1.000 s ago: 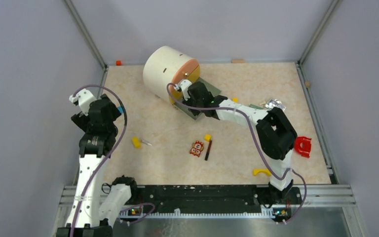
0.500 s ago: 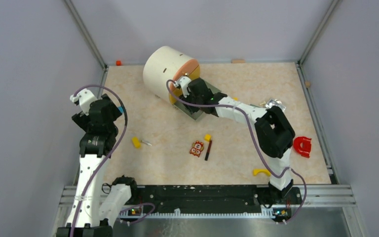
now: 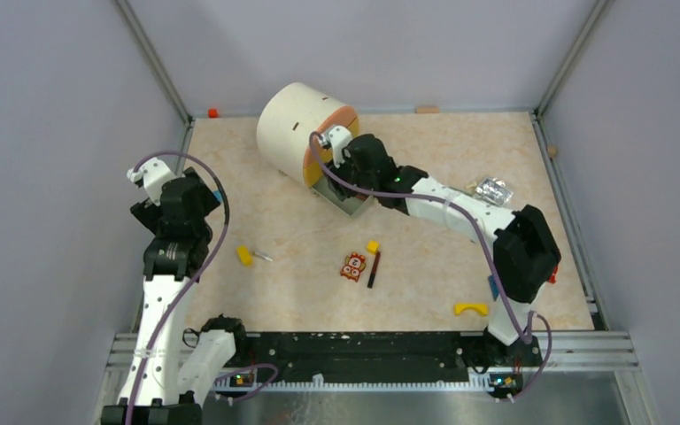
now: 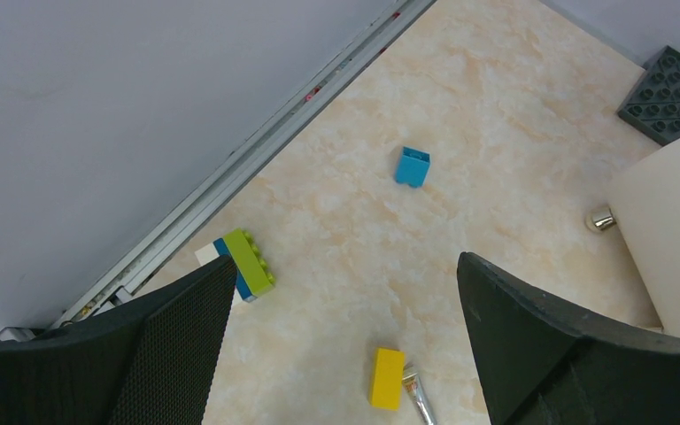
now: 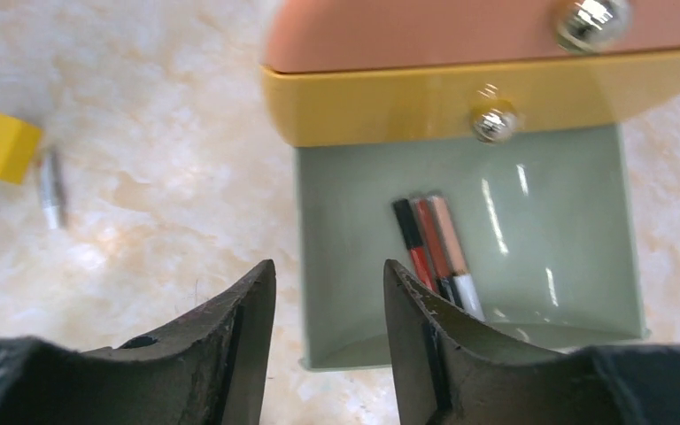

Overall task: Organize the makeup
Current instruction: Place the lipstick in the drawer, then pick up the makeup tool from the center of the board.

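From above, the left arm (image 3: 161, 274) stands upright by the left wall with its wrist folded over. The right arm (image 3: 460, 217) stretches far forward and left, its wrist over the open pale green plastic drawer (image 3: 343, 204) of the round cream drawer cabinet (image 3: 285, 124). A dark brown makeup pencil (image 3: 374, 268) lies on the marbled table (image 3: 443, 150) just beside an orange-red patterned toy figure (image 3: 352, 266).

At the left wrist, the left gripper (image 4: 345, 266) hangs above the table, fingers spread wide with nothing between them. Below lie a small yellow block (image 4: 387, 378) and a short silver tube (image 4: 418, 398), touching.

At the right wrist, the right gripper (image 5: 328, 270) hovers over the drawer's near edge, fingers partly apart and empty. Three thin makeup sticks (image 5: 434, 252) in black, red and pink lie side by side in the drawer.
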Robot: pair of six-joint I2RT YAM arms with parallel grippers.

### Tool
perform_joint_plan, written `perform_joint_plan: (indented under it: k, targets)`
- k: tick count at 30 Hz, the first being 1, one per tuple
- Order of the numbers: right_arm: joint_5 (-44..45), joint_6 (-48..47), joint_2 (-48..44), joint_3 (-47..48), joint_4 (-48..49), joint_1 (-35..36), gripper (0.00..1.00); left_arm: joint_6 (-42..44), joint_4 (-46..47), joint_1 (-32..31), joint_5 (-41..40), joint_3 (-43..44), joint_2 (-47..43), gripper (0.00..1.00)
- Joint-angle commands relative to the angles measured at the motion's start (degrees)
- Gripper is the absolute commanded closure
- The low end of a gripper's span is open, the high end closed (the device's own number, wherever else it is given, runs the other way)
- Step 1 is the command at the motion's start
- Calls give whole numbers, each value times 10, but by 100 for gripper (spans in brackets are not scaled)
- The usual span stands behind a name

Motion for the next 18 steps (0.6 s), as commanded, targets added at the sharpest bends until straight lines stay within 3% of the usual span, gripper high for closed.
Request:
perform_joint_plan:
  k: [1, 8, 18]
  targets:
    - [-37, 13, -30, -13, 32, 58, 51, 8, 20, 3, -4, 0, 0, 1]
    - [-95, 67, 63, 22, 85, 123, 47, -12, 8, 3, -31, 7, 3, 1]
    - [-111, 48, 196, 109, 87, 175, 36, -14, 7, 3, -34, 7, 3, 1]
